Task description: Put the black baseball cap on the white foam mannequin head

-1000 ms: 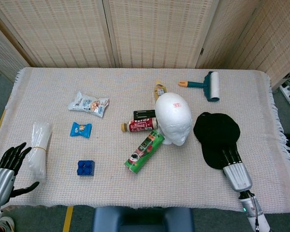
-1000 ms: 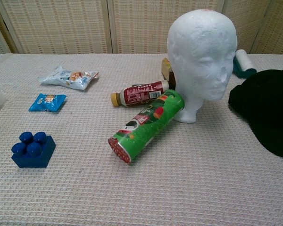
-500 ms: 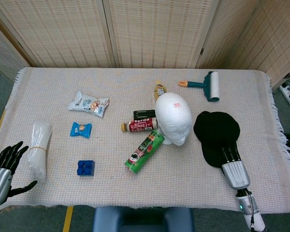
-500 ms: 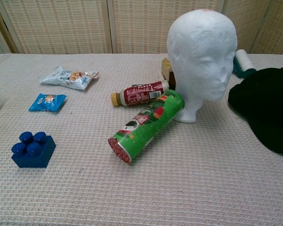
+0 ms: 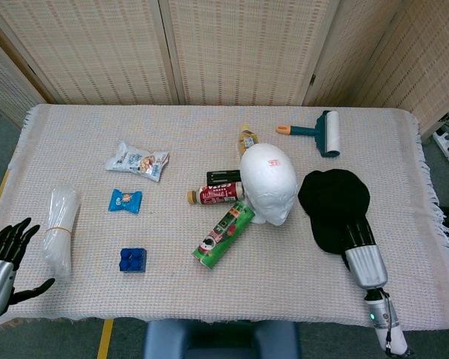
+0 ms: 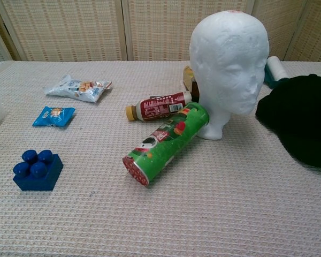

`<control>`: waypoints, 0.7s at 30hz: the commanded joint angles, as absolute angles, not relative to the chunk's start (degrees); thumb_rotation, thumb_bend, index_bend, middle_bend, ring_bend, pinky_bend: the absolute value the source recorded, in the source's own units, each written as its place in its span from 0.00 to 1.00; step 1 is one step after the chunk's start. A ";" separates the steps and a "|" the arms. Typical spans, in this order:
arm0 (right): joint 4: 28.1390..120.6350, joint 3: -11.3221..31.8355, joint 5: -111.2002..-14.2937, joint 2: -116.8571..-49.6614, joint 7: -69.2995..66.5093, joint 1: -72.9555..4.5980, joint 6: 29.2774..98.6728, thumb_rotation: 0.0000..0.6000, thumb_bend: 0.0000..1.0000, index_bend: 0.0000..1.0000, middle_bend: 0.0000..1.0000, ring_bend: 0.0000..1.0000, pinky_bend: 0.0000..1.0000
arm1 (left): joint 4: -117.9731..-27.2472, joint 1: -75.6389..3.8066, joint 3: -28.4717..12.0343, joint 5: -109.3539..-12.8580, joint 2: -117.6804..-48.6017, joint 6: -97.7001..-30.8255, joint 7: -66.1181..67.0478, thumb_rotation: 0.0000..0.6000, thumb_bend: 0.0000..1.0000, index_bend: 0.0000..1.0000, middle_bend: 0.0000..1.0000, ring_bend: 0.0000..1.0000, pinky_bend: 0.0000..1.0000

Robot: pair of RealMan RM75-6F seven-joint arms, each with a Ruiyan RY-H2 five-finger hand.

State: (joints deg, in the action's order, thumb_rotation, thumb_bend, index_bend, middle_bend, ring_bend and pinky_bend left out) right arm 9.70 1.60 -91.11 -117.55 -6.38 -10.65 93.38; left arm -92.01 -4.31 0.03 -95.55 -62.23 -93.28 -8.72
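The white foam mannequin head (image 5: 268, 183) stands upright mid-table, facing right and partly to the front; it fills the upper centre of the chest view (image 6: 230, 64). The black baseball cap (image 5: 333, 202) lies just right of it, and the chest view shows the cap (image 6: 302, 120) with its near edge raised off the cloth. My right hand (image 5: 359, 243) reaches in from the front edge, its dark fingers at the cap's near rim, gripping it. My left hand (image 5: 4, 258) hovers off the table's front-left corner with fingers spread, holding nothing.
A green can (image 5: 223, 234) and a red bottle (image 5: 215, 195) lie against the head's left side. A lint roller (image 5: 318, 132) lies behind the cap. Further left are a blue block (image 5: 132, 259), a blue packet (image 5: 125, 200), a snack bag (image 5: 138, 161) and a clear plastic roll (image 5: 60, 228).
The cap has shifted slightly left toward the head and its near edge has lifted. My right hand has crept forward with it. My left hand has drawn back toward the table's corner.
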 commanded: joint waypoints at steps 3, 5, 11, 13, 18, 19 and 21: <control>10.55 5.50 -87.54 -117.70 -10.16 -12.04 97.30 1.00 0.43 0.74 0.15 0.00 0.00 | -92.17 -4.11 -0.18 -95.36 -62.05 -93.60 -8.76 1.00 0.13 0.00 0.00 0.00 0.03; 11.08 7.05 -86.20 -117.51 -11.73 -12.64 98.74 1.00 0.41 0.77 0.17 0.00 0.00 | -92.23 -4.04 -0.20 -95.29 -62.00 -93.65 -8.82 1.00 0.13 0.00 0.00 0.00 0.03; 12.06 10.20 -83.55 -116.95 -14.38 -14.12 101.58 1.00 0.39 0.85 0.24 0.00 0.00 | -92.31 -4.01 -0.25 -95.22 -61.96 -93.58 -8.78 1.00 0.13 0.00 0.00 0.00 0.03; 13.28 12.97 -81.30 -116.05 -16.43 -15.62 102.83 1.00 0.39 0.86 0.25 0.00 0.00 | -92.33 -3.95 -0.17 -95.32 -61.92 -93.59 -8.79 1.00 0.13 0.00 0.00 0.00 0.03; 13.62 13.33 -80.91 -115.02 -16.70 -16.08 103.38 1.00 0.39 0.87 0.25 0.00 0.00 | -92.22 -3.87 -0.15 -95.29 -61.95 -93.50 -8.60 1.00 0.13 0.00 0.00 0.00 0.03; 13.67 13.33 -80.89 -114.85 -16.73 -16.12 103.44 1.00 0.39 0.87 0.25 0.00 0.00 | -92.18 -3.85 -0.14 -95.31 -61.97 -93.50 -8.52 1.00 0.13 0.00 0.00 0.00 0.03; 13.95 13.50 -80.76 -114.44 -16.95 -16.37 103.82 1.00 0.39 0.87 0.25 0.00 0.00 | -92.11 -3.81 -0.11 -95.34 -62.01 -93.48 -8.40 1.00 0.13 0.00 0.00 0.00 0.03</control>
